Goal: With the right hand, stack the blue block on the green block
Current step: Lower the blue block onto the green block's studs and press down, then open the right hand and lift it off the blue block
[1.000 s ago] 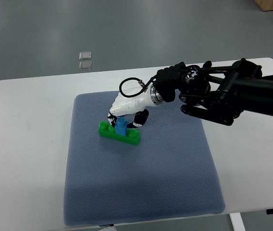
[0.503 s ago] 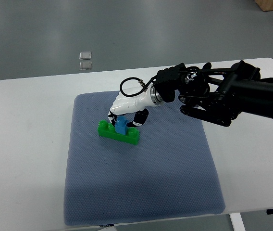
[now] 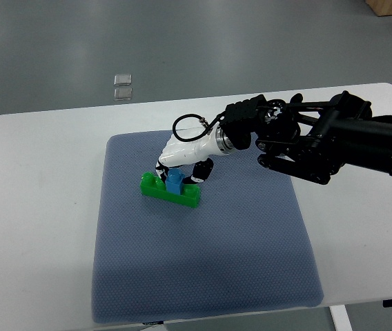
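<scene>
While the small blue plastic block (image 3: 175, 183) sat on the long green studded brick (image 3: 170, 192), the white right hand (image 3: 182, 155) at its twelve o'clock gripped it, unreleased.

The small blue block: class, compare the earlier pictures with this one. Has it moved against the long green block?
No. The small blue block sits on the long green block at the same spot, with the right hand on it.

A small blue block (image 3: 174, 182) sits upright atop the long green block (image 3: 170, 191), near its middle.
</scene>
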Controlling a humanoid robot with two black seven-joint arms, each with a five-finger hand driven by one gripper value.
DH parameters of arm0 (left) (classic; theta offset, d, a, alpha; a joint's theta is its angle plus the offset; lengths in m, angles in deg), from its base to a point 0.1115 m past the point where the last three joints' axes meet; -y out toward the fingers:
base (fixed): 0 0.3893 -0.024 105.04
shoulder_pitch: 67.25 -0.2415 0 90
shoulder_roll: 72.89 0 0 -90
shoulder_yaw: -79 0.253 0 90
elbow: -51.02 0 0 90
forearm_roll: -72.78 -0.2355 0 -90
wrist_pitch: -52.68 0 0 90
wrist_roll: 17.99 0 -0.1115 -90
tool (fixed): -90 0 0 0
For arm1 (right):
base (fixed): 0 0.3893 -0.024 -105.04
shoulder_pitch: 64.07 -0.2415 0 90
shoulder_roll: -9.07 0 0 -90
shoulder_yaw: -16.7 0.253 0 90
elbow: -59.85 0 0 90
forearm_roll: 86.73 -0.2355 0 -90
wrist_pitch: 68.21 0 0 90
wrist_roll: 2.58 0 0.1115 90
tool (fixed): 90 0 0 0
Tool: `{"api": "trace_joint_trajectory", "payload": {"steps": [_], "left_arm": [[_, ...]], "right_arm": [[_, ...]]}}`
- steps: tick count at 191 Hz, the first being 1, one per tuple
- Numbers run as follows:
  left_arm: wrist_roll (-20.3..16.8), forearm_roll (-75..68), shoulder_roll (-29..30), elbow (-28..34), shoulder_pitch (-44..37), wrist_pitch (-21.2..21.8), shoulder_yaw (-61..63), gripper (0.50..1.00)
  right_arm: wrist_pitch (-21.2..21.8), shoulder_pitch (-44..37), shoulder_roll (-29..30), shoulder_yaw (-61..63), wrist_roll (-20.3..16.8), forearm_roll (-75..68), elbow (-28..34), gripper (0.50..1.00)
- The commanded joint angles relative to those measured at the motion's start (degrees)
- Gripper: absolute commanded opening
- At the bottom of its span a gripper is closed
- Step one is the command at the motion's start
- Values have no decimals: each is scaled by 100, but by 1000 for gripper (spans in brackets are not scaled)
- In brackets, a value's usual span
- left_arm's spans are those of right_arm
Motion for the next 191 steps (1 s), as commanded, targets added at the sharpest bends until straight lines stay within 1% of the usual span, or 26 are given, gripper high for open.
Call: {"api": "trace_joint_trajectory", "payload": {"steps": [1,62,75,93,98,100,102,106,118,125,128,139,154,163,191], "left_arm": [[0,0,0,0,1,0,-1,1000],[0,0,0,0,1,0,-1,1000],[0,0,0,0,1,0,-1,1000],[0,0,0,0,1,0,-1,1000],[0,0,0,0,1,0,-1,1000],[0,0,0,0,1,0,-1,1000],[0,0,0,0,1,0,-1,1000],[0,0,0,0,1,0,-1,1000],[0,0,0,0,1,0,-1,1000],[0,0,0,0,1,0,-1,1000],[0,0,0,0,1,0,-1,1000],[0,0,0,0,1,0,-1,1000],[0,0,0,0,1,0,8,1000],[0,0,0,0,1,0,-1,1000],[0,0,0,0,1,0,-1,1000]], "right_arm": [[-30,18,8,3,-1,0,-18,605],[-31,70,105,3,-1,18,-53,605],[-31,61,96,3,-1,18,-53,613],[-31,44,96,3,-1,9,-53,654],[-31,35,87,3,8,0,-53,690],[-31,35,87,3,8,0,-53,690],[-22,35,87,3,8,0,-53,717],[-22,35,96,3,8,-9,-53,737],[-13,35,87,3,17,-26,-45,762],[-13,26,78,3,26,-26,-45,797],[-13,26,78,3,26,-35,-45,801],[5,18,70,3,34,-53,-45,844],[13,18,70,3,43,-62,-36,862],[22,9,61,3,43,-70,-36,891],[22,0,34,3,52,-79,-9,903]]}}
